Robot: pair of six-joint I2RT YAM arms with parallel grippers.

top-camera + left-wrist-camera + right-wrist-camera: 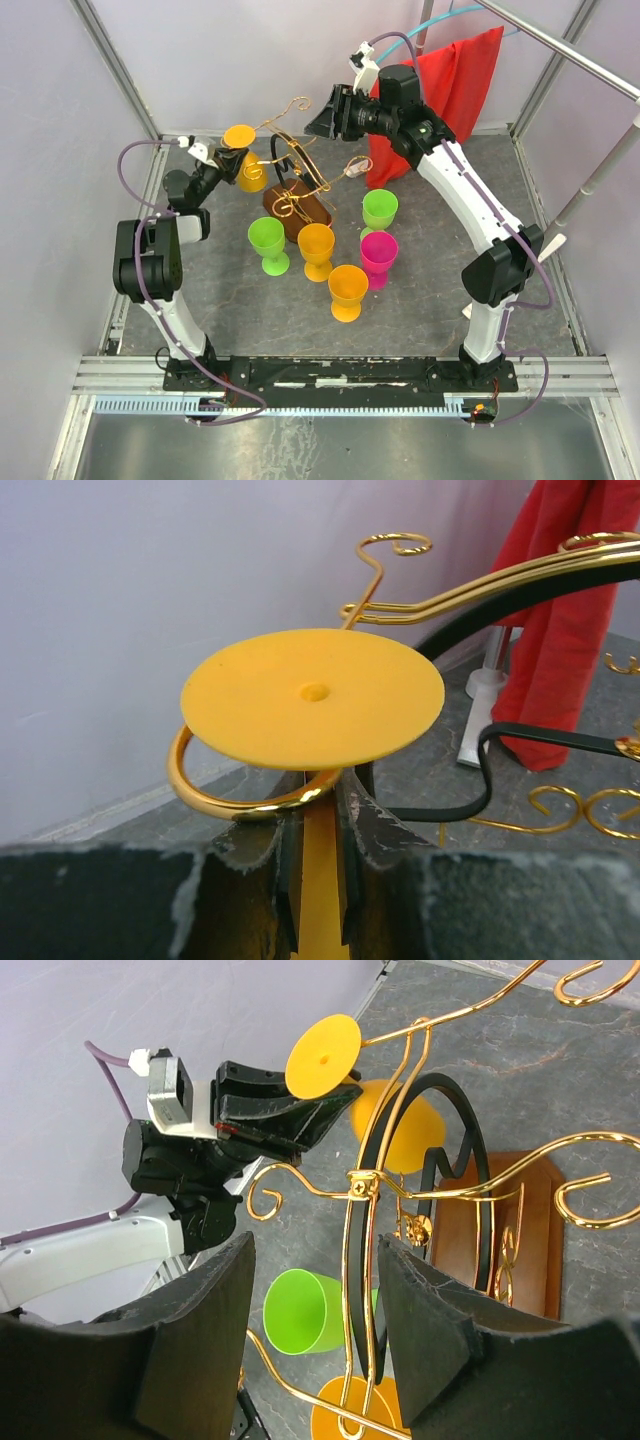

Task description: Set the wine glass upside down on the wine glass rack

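Note:
An orange wine glass hangs upside down, its flat foot (239, 135) up and its bowl (251, 174) below. My left gripper (222, 160) is shut on its stem (320, 880), and a curled gold arm (230, 802) of the wine glass rack (300, 165) loops round the stem just under the foot (312, 695). The rack's dark wooden base (300, 212) stands mid-table. My right gripper (325, 118) is open and empty above the rack, its fingers either side of a gold wire post (355, 1260) in its own view, whether touching I cannot tell. That view also shows the glass (323, 1053).
Two green glasses (267, 243) (379, 210), two orange glasses (316, 250) (347, 290) and a pink one (379, 255) stand upright in front of the rack. A red cloth (450, 80) hangs at the back right. Metal frame bars (590, 170) run along the right side.

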